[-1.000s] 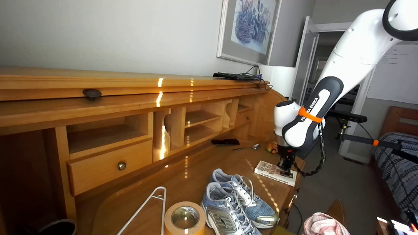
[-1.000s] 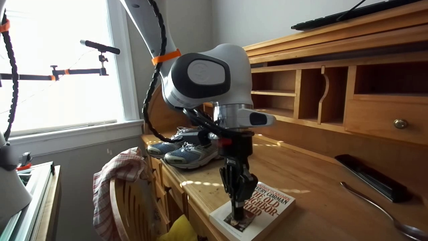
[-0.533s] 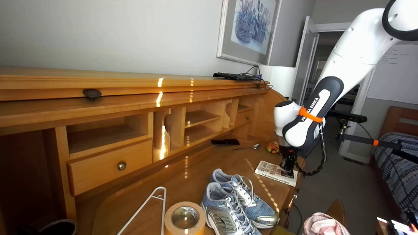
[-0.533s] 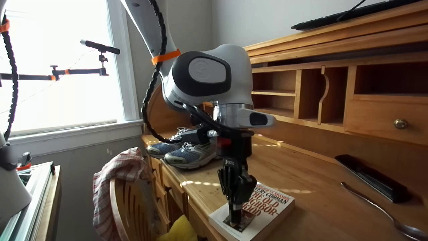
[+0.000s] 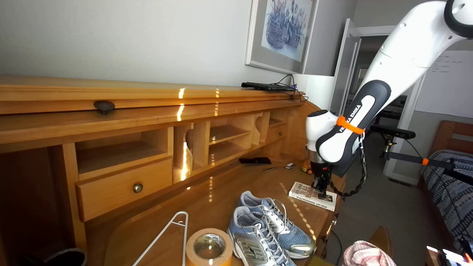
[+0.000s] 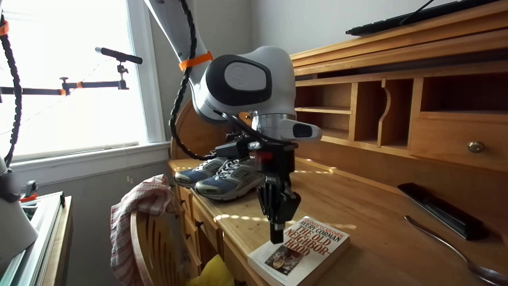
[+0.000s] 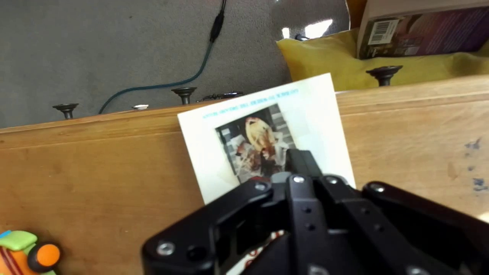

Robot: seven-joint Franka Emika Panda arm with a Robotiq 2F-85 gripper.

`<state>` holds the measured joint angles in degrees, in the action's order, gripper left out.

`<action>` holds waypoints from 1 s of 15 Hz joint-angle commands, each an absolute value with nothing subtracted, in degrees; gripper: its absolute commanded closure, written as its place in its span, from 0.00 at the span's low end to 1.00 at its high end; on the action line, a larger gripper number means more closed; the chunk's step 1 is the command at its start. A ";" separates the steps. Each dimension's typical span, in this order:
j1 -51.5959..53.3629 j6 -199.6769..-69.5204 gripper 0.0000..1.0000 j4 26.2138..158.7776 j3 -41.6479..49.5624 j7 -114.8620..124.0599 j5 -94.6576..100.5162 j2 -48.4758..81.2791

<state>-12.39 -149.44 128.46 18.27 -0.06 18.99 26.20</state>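
Note:
A white paperback book (image 6: 317,248) with red and black lettering and a small picture lies flat near the front edge of the wooden desk (image 6: 381,254). It also shows in the other views (image 5: 306,194) (image 7: 313,110). My gripper (image 6: 277,236) points down over the book, its tips a little above the cover and apart from it. In the wrist view the fingertips (image 7: 301,162) are together with nothing between them, and the gripper body hides the lower part of the book. The gripper (image 5: 322,194) is also above the book in an exterior view.
Blue-silver shoes (image 5: 273,225), a tape roll (image 5: 193,249) and a white hanger (image 5: 184,236) are on the desk. A spoon (image 6: 440,241), a black case (image 6: 444,212) and an orange-green toy (image 7: 17,248) are too. A chair with a checked cloth (image 6: 145,202) stands by the desk front.
My gripper has risen from the book cover and moved slightly, uncovering the cover picture. It stays shut. The book shifted very slightly between the earliest frames and then stayed in place.

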 commanded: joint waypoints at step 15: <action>-2.34 -145.85 0.14 140.14 22.26 7.28 43.07 20.21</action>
<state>-4.45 -147.21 138.35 20.30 2.90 35.55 21.34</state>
